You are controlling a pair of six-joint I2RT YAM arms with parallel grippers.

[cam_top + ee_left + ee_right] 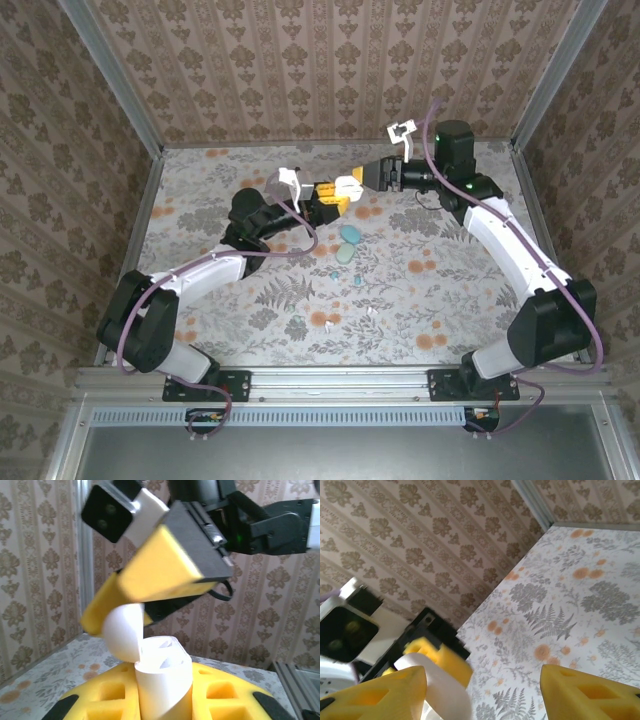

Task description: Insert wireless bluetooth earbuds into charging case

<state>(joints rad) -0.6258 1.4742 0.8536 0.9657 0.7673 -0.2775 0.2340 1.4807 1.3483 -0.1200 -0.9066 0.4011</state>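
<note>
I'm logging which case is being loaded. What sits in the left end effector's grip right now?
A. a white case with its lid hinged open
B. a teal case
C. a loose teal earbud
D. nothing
A: the left wrist view shows the left end effector shut on an upright white case with its rounded lid swung open, while a teal case lies on the table.

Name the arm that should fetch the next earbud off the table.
Probably right: the right fingers stand open, while the left fingers are shut on the open white charging case. Loose earbuds lie on the table below.
</note>
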